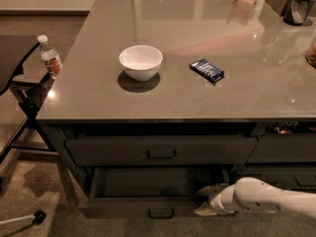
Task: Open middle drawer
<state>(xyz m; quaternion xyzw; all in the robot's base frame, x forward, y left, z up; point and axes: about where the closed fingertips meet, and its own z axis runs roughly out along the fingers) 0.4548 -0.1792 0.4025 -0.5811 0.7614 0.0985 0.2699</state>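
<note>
The middle drawer (148, 207) stands pulled out below the counter. Its dark grey interior shows, and its small loop handle (161, 213) sits at the centre of the front. My gripper (205, 200) is low at the drawer's right end, on the white arm (261, 197) that reaches in from the right. Its two tan fingertips (209, 188) are spread apart, one above the front's right end and one in front of it, holding nothing. Whether they touch the drawer I cannot tell.
Above it, a wide drawer (161, 151) is shut. The grey counter (98, 98) carries a white bowl (140, 61) and a blue packet (207, 70). A water bottle (50, 57) rests on a dark stand at the left. More drawers (281, 149) lie to the right.
</note>
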